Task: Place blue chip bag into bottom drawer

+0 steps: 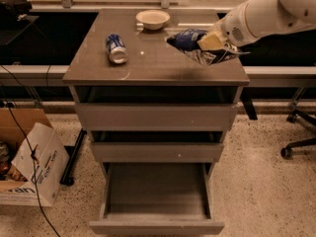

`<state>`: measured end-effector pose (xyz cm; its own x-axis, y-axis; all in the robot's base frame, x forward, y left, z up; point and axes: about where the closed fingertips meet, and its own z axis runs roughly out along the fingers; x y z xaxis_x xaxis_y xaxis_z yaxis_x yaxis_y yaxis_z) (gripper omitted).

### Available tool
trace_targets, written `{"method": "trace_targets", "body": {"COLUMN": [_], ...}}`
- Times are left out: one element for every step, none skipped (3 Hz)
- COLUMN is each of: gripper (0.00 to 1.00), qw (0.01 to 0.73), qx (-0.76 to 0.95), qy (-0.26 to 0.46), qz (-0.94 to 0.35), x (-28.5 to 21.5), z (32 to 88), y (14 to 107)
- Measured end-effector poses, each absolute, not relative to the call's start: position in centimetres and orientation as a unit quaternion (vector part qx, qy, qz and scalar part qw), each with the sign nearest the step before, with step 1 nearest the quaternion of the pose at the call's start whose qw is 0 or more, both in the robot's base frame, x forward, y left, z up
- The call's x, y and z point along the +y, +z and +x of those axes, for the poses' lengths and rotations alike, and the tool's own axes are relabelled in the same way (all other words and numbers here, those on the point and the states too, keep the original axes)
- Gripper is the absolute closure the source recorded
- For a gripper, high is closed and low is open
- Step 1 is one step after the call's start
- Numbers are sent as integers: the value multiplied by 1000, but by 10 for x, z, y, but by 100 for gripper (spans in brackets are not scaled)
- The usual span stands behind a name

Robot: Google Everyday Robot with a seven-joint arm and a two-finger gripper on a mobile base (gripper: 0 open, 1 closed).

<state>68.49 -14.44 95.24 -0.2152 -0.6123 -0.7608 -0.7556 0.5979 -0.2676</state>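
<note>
The blue chip bag (pixel 197 47) is crinkled dark blue with pale print and hangs in the air just above the right side of the cabinet top (pixel 153 58). My gripper (pixel 213 41) is shut on the bag's right end, coming in from the right on the white arm (pixel 266 11). The bottom drawer (pixel 157 196) is pulled open below, a wide shallow tray with nothing in it. The two drawers above it are shut.
A blue-and-white soda can (pixel 115 48) lies on its side on the left of the cabinet top. A white bowl (pixel 152 19) sits at the back. A cardboard box (pixel 29 164) and cables lie on the floor at left, a chair base (pixel 298 137) at right.
</note>
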Motion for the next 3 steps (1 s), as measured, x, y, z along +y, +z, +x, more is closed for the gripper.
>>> {"method": "trace_targets", "body": {"gripper": [100, 100, 100], "qw": [441, 403, 340], "qx": [743, 722, 721], "qy": [80, 109, 150], "qz": [-498, -552, -585], "x": [-128, -109, -84], "z": [620, 554, 496], "y": [968, 938, 864]}}
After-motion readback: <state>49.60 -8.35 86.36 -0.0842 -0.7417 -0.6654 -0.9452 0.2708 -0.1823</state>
